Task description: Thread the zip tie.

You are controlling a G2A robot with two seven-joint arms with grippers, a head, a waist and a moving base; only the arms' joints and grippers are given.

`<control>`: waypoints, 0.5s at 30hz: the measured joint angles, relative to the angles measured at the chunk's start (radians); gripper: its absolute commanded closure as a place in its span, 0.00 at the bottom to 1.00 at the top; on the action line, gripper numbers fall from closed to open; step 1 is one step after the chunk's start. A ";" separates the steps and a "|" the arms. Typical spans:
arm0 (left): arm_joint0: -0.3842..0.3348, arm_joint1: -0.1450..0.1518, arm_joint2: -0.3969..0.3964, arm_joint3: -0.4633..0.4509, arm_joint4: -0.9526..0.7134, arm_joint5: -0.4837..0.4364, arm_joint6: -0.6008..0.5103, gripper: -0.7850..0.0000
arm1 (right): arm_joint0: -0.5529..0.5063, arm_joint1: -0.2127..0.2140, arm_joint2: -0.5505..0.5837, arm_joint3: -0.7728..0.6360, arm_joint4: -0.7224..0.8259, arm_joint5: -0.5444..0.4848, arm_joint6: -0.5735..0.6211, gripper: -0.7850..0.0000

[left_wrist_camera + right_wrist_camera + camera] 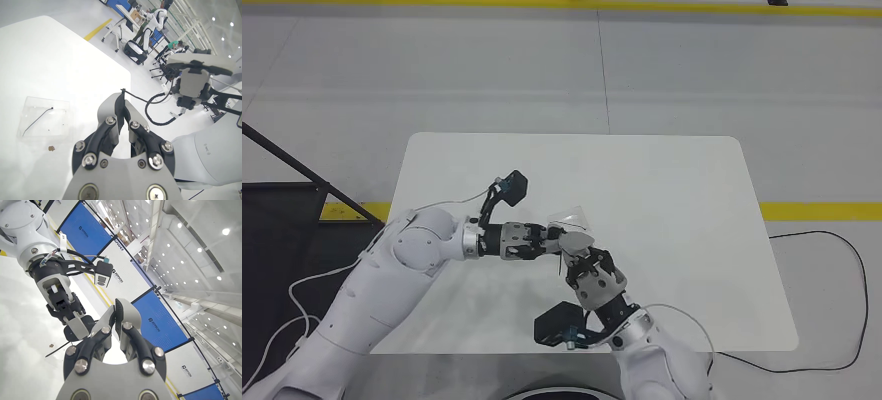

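Observation:
My left gripper (122, 103) is shut on a black zip tie (136, 97). The tie's square head pokes out just past the fingertips, and a thin strap runs from it toward the other arm. Seen from the right wrist, the left gripper (76, 326) hangs above the table with the tie's pointed tail (56, 350) sticking out below it. My right gripper (114, 310) is shut and points upward right beside it; it holds the tie's strap between its pads. From above, the left gripper (555, 240) and the right gripper (580, 262) nearly touch over the table's front middle.
A clear plastic tray (28, 98) lies on the white table (672, 200) with a second black zip tie (36, 120) inside; from above the tray (572, 217) is just behind the grippers. A small brown crumb (51, 148) lies near it.

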 measured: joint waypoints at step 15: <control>0.023 -0.002 -0.006 -0.007 0.028 -0.014 0.060 1.00 | -0.007 -0.029 -0.088 0.053 -0.227 0.262 0.108 1.00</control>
